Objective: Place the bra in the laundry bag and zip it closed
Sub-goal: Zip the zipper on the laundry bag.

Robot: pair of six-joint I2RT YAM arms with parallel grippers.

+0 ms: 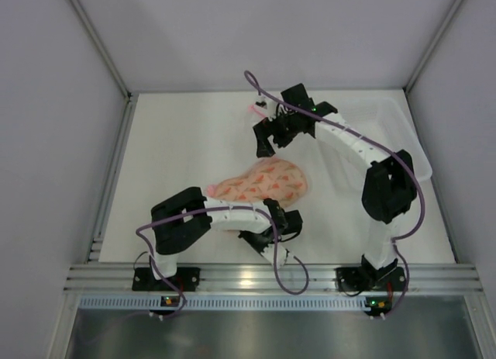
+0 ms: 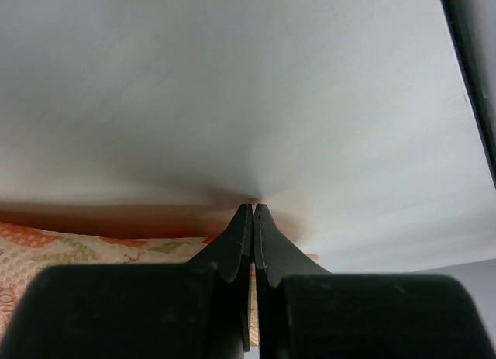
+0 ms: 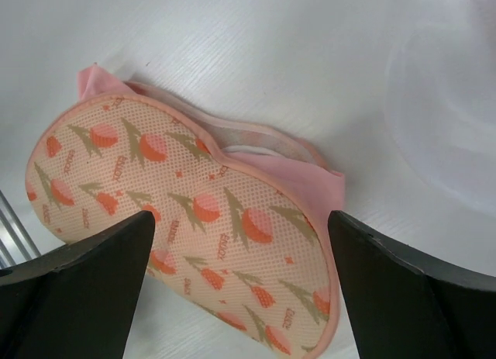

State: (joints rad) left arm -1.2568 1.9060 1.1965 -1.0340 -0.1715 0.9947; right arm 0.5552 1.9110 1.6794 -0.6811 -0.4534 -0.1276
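The bra lies folded over mid-table, peach with a red-orange print and pink edging. In the right wrist view the bra has its layers gaping along the far edge. Salmon-pink fabric of the bra (image 3: 314,177) sticks out of that gap, and a corner shows at the left end. My right gripper (image 3: 240,219) is open, hovering above the bra; in the top view the right gripper (image 1: 266,144) is just behind it. My left gripper (image 2: 253,208) is shut with its tips on the table by the bra's near edge (image 2: 77,246), with nothing visible between its tips.
The white laundry bag lies at the back right and shows as a translucent rim in the right wrist view (image 3: 442,103). A small pink bit (image 1: 254,108) lies near the back edge. Grey walls enclose the white table (image 1: 178,142).
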